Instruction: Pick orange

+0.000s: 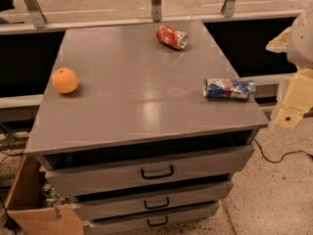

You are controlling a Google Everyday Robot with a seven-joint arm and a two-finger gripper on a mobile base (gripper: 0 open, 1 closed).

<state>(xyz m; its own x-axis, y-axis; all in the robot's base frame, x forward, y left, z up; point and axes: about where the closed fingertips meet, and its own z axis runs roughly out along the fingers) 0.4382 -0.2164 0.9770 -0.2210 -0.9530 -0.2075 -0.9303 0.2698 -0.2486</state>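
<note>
The orange (65,80) is pictured at the left edge of the cabinet top (142,87), the gripper (292,104), its state not discernible, seen at frame right.

We see our gripper (289,112) off the right edge of the cabinet top (142,82), just beside the crushed blue can (229,88). The red can (172,37) lies near the back. The middle stays open across to the orange (65,80) at the left edge.
</note>
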